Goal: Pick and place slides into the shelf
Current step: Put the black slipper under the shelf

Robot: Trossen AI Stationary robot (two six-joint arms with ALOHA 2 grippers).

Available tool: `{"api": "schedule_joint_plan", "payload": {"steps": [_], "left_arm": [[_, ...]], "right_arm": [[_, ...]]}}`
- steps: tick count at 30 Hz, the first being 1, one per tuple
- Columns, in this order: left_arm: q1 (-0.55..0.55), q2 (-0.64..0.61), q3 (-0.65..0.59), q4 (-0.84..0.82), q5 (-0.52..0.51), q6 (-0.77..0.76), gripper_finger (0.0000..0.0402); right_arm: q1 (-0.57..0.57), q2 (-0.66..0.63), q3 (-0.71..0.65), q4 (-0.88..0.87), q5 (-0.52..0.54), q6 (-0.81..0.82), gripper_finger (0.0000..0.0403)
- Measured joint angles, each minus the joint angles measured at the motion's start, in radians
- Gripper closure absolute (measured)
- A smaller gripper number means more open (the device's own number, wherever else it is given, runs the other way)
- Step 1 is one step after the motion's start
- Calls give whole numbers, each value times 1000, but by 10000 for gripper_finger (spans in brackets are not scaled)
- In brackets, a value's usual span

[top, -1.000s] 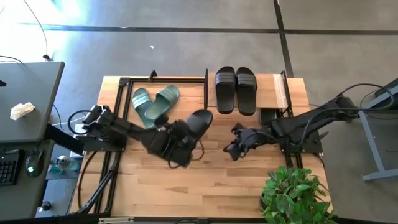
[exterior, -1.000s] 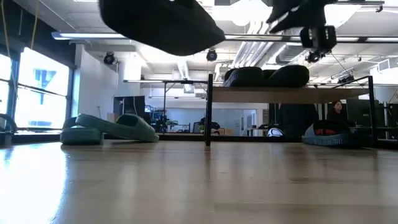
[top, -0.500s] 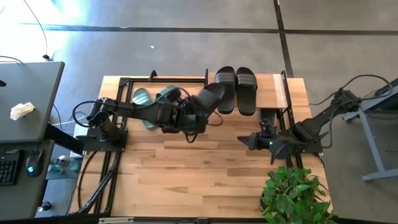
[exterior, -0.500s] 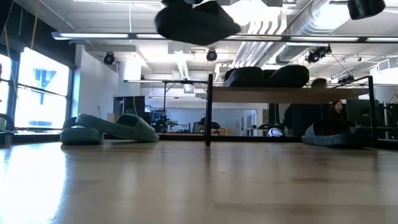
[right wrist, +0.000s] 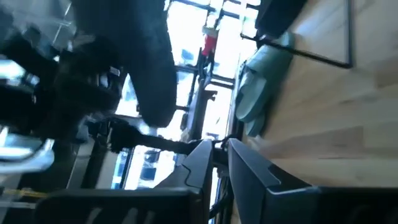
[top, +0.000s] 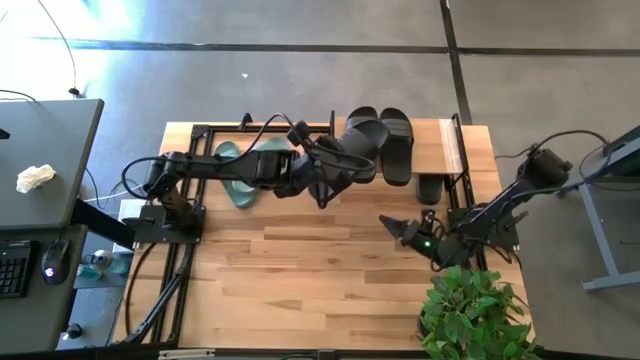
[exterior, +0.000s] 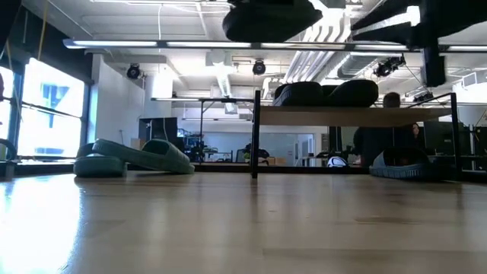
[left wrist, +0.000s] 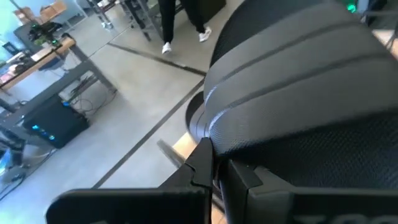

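Note:
My left gripper (top: pixel 333 172) (left wrist: pixel 219 160) is shut on a black slide (top: pixel 362 143) with a ribbed strap, held high over the left part of the shelf (top: pixel 440 140). The low view shows this slide (exterior: pixel 272 18) well above the wooden board (exterior: pixel 358 116). Two more black slides (top: pixel 397 145) (exterior: pixel 327 93) rest sole-down on the board; the held slide partly hides one. The sage-green pair (top: pixel 238 172) (exterior: pixel 129 158) lies on the table left of the shelf, partly under my left arm. My right gripper (top: pixel 393 224) (right wrist: pixel 215 152) is slightly open and empty near the table's right side. My left gripper pinches the black slide between its two fingers at the sole's edge (left wrist: pixel 214 127), at the side, beside the strap. The fingers reach in from the table's left, roughly level. The slide is lifted clear, pointing away toward the far right over the shelf.
An open black metal frame (top: pixel 200 140) stands at the far left around the green pair. A potted plant (top: pixel 475 310) sits at the near right corner. A dark object (top: pixel 432 187) lies by the shelf's near right leg. Bare wood (top: pixel 300 270) spans the table's near half.
My left gripper has carried the black slide from the table's middle toward the far right, up over the shelf's left part, still shut on it. My right arm has pulled back from the middle toward the table's right near side.

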Motion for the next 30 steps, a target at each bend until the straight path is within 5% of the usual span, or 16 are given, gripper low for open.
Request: {"api": "schedule_joint_plan", "payload": {"steps": [12,18,30], "left_arm": [[11,0,0,92,60,50,401],[11,0,0,102,63,49,401],[11,35,-1,123,100,50,401]], "right_arm": [[-227,144,179,45,-337,-167,241],[-264,144,254,29,-360,-299,200],[-357,145,312,-75,-424,-293,194]]}}
